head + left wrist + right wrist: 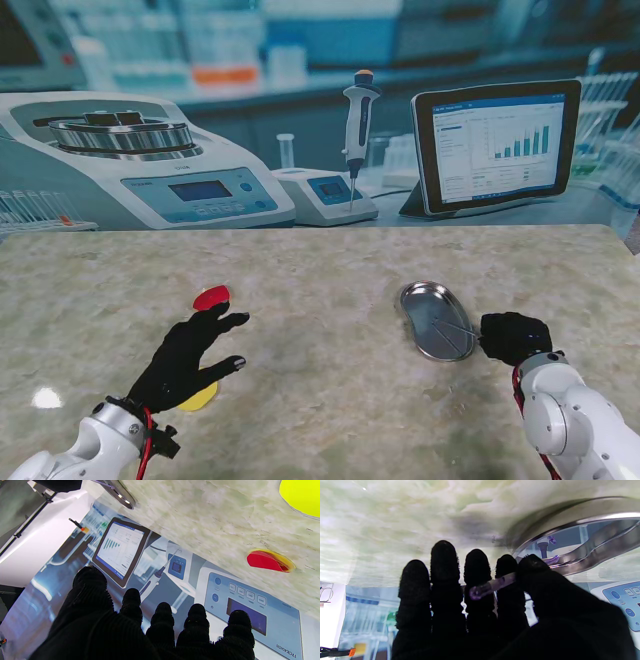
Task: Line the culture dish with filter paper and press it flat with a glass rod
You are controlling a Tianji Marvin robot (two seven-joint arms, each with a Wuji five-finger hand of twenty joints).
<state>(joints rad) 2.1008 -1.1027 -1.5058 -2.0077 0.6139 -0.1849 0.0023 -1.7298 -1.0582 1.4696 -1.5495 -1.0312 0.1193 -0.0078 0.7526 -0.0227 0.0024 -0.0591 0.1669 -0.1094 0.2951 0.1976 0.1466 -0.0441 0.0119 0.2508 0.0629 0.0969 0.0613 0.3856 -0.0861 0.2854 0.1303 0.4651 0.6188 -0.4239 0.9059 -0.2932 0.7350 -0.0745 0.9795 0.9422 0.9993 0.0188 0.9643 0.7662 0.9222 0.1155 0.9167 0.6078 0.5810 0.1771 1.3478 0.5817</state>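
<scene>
A small folded piece of red paper with a yellowish edge [268, 561] sits on the marble table to the left. A flat yellow disc [200, 398], also seen at the wrist view's corner [302, 497], lies nearer to me, partly under my left hand [190, 355]. That hand is open, its fingers [162, 615] spread and holding nothing. My right hand [513, 337] is at the right edge of a steel tray [425, 300]. Its thumb [535, 567] pinches a thin glass rod [492, 586] against the fingers. The rod [455, 325] reaches into the tray.
A printed lab backdrop [320, 150] stands along the table's far edge. The steel tray's rim [582, 520] fills much of the right wrist view. Bare marble [320, 370] lies between the two hands.
</scene>
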